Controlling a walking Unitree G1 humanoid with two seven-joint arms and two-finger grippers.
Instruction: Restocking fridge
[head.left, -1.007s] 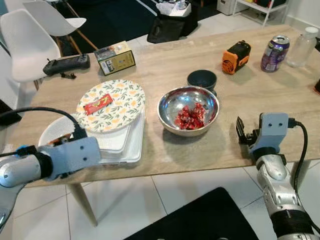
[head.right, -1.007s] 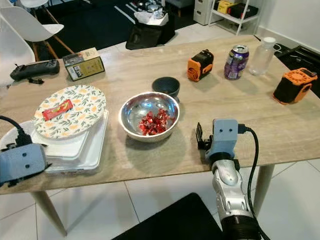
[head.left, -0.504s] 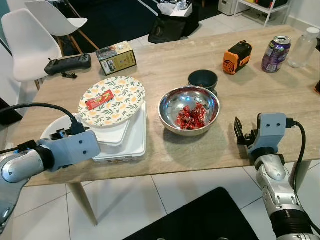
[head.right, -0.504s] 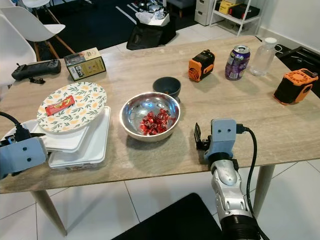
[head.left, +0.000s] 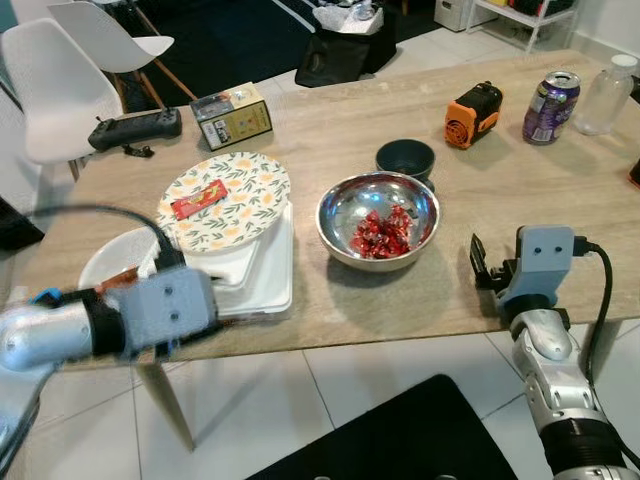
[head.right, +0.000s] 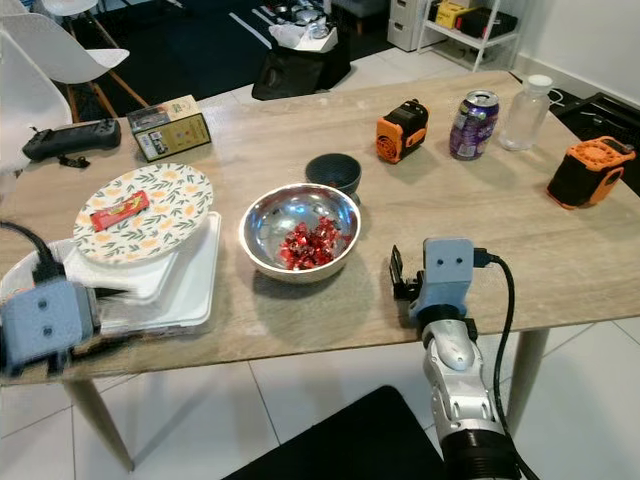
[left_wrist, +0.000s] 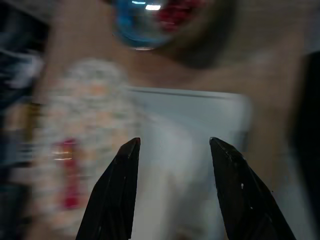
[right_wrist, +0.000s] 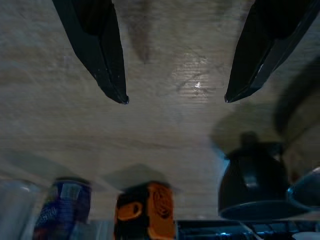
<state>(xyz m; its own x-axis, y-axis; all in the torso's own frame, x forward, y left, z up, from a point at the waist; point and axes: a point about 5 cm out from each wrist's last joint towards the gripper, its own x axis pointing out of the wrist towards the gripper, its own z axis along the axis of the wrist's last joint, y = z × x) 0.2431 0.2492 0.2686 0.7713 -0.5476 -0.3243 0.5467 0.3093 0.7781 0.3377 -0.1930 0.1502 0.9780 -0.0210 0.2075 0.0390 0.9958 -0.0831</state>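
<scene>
On the pale wooden surface (head.left: 330, 120), above white floor tiles, stand a steel bowl (head.left: 377, 220) of red-wrapped sweets, a small dark bowl (head.left: 405, 158) just behind it, an orange device (head.left: 473, 113), a purple can (head.left: 549, 106) and a clear bottle (head.left: 605, 94). White chairs (head.left: 60, 80) and a black bag (head.left: 335, 50) stand beyond the far edge. The left gripper (left_wrist: 172, 150) is blurred at the near left edge of the surface, its fingers (left_wrist: 125, 165) spread over a stack of white trays (head.left: 262, 270); the wrist view is smeared. A floral plate (head.left: 225, 200) tops the stack, carrying a red packet (head.left: 198, 199). The right gripper (right_wrist: 175, 100) rests at the near edge, right of the steel bowl, fingers (right_wrist: 107, 75) spread over bare wood.
</scene>
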